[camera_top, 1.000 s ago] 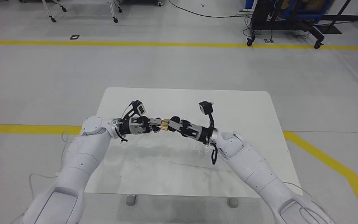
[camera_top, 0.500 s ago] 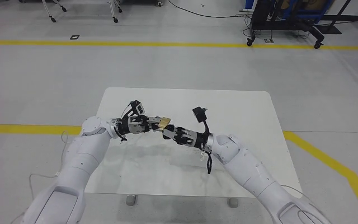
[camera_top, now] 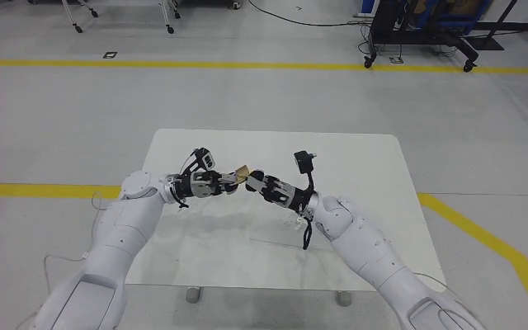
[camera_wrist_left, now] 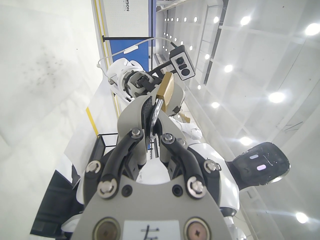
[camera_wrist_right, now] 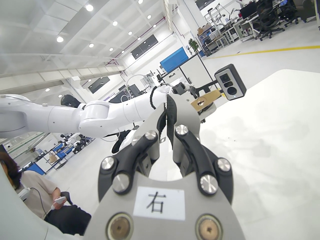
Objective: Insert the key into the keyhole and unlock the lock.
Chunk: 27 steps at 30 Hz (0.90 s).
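A brass padlock (camera_top: 242,173) hangs in the air above the white table (camera_top: 355,157), tilted. My left gripper (camera_top: 226,182) is shut on its silver shackle (camera_wrist_left: 157,107), and the brass body (camera_wrist_left: 167,89) sticks out past the fingertips. My right gripper (camera_top: 253,179) sits right beside the lock with its fingers pressed together. In the right wrist view the padlock (camera_wrist_right: 205,99) shows its keyhole face just beyond and to one side of that gripper (camera_wrist_right: 168,101). I cannot make out a key between the right fingers.
The tabletop (camera_wrist_right: 262,126) under both arms carries only faint dark smudges (camera_wrist_left: 47,68). A yellow floor line (camera_top: 49,190) runs past the table's sides. A seated person (camera_wrist_right: 27,188) is off at the room's side, away from the table.
The padlock has tipped up and shifted slightly toward the table's far side. The right wrist rolled one way, then back, and its fingertips stay next to the lock.
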Each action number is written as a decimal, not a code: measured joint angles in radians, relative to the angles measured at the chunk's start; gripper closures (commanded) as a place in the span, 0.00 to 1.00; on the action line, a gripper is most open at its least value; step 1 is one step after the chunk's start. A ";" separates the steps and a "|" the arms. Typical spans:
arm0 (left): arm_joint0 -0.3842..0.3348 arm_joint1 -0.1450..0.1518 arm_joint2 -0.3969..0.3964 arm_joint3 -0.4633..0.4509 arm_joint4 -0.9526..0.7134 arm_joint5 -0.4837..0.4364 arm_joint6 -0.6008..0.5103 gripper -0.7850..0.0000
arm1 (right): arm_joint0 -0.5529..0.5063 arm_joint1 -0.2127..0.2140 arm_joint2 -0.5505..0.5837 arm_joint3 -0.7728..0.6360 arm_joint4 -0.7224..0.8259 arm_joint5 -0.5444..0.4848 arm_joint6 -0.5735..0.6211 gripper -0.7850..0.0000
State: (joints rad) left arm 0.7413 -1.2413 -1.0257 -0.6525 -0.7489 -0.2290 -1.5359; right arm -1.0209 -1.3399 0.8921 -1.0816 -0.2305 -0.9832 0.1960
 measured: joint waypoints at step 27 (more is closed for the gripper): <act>0.125 0.098 0.006 -0.379 0.183 -0.136 0.080 1.00 | 0.029 0.022 0.033 0.048 0.319 0.027 0.240 1.00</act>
State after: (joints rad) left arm 0.8659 -1.1436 -1.0192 -1.0317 -0.5656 -0.3645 -1.4558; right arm -0.9920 -1.3180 0.9247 -1.0336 0.0887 -0.9563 0.4360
